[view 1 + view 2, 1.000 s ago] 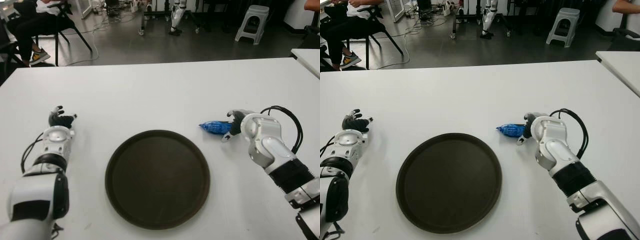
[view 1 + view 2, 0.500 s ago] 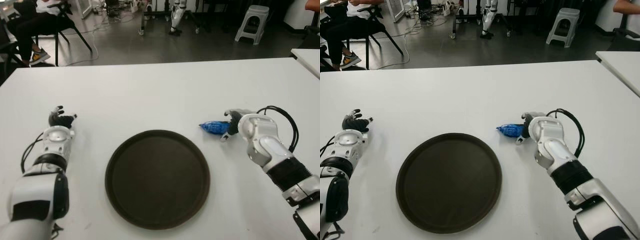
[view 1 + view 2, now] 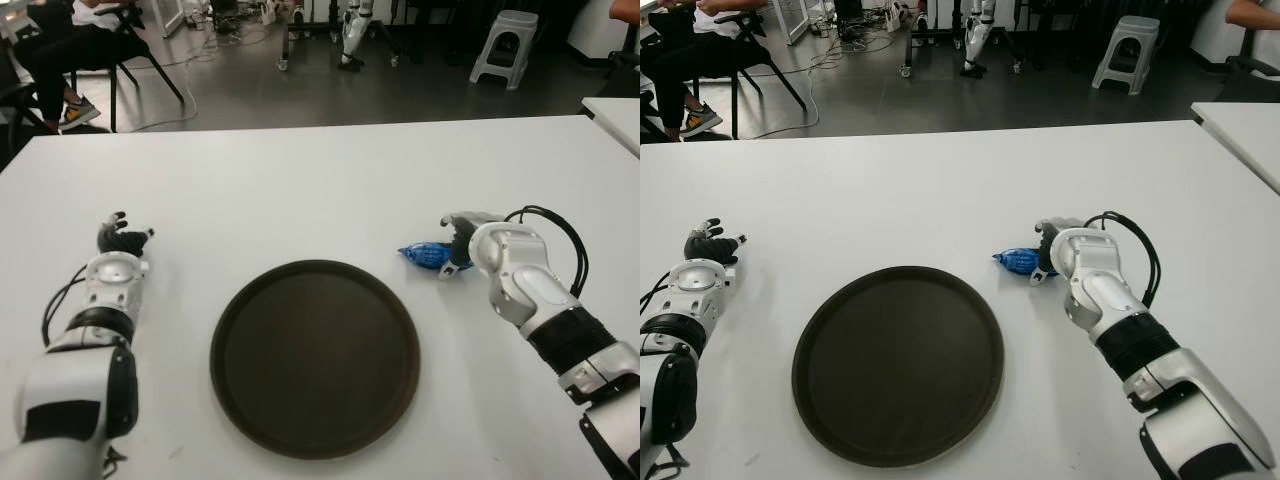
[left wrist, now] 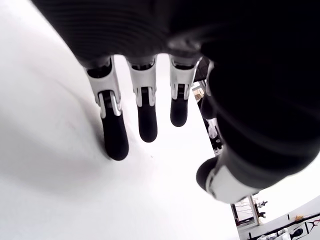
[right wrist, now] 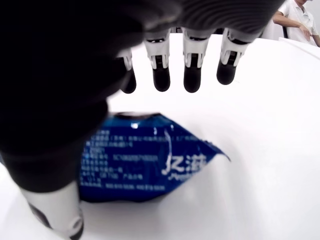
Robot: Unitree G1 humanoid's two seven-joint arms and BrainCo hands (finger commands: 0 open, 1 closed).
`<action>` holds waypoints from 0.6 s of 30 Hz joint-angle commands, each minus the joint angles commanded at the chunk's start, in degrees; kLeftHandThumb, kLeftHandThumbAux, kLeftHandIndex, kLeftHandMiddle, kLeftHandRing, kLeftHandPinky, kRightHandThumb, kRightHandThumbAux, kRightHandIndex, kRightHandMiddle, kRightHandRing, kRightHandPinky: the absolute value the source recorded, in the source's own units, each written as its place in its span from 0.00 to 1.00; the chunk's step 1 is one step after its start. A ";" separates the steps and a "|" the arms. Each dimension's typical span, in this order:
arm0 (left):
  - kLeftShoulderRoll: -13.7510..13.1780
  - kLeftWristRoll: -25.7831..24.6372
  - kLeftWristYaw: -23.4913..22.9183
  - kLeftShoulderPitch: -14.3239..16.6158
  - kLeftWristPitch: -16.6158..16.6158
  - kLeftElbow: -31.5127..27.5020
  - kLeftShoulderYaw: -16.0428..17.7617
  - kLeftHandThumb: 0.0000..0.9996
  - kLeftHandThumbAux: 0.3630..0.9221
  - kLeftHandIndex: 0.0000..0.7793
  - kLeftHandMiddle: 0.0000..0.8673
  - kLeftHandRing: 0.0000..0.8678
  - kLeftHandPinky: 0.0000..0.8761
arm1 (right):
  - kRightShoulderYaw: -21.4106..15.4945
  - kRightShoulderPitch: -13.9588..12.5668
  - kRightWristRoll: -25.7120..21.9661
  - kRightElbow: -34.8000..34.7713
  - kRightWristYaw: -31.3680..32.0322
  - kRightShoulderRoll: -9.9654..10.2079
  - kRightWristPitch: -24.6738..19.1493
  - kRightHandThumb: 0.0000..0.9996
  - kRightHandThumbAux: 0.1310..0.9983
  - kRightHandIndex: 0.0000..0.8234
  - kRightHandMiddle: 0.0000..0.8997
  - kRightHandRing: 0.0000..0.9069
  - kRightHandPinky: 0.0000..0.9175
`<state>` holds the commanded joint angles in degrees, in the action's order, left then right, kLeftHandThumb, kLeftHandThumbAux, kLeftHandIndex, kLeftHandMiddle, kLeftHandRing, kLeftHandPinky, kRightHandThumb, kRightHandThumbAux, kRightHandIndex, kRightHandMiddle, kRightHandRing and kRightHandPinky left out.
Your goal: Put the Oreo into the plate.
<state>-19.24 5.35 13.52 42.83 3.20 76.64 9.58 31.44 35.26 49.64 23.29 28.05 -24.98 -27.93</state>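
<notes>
My right hand [image 3: 462, 240] is down over the blue Oreo packet [image 3: 424, 254], which lies on the white counter [image 3: 330, 190] just beside the dark round plate [image 3: 314, 356], off its right rim. My fingers [image 5: 192, 75] reach out past the packet and my thumb sits near its side, open, nothing gripped. My left hand [image 3: 122, 241] shows left of the plate, fingers relaxed and holding nothing.
</notes>
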 joint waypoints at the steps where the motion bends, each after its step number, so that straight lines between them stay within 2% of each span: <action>1: 0.01 -0.05 0.02 0.01 -0.05 0.00 0.05 0.29 0.75 0.11 0.14 0.17 0.19 | -0.01 0.06 -0.06 0.23 -0.17 0.04 0.29 0.00 0.77 0.08 0.09 0.07 0.01; 10: 0.03 -0.22 0.02 0.01 -0.14 0.01 0.24 0.35 0.73 0.13 0.15 0.18 0.18 | -0.11 0.37 -0.34 3.72 -3.02 0.62 2.93 0.00 0.78 0.07 0.08 0.07 0.03; 18: -0.01 -0.24 -0.16 0.03 -0.22 0.01 0.25 0.35 0.73 0.13 0.15 0.17 0.17 | -0.24 0.02 -0.56 3.91 -3.41 0.33 5.19 0.00 0.76 0.07 0.07 0.06 0.03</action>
<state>-19.24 5.11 13.37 42.86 2.98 76.66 9.83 31.21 35.29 49.08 27.20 24.64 -24.66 -22.74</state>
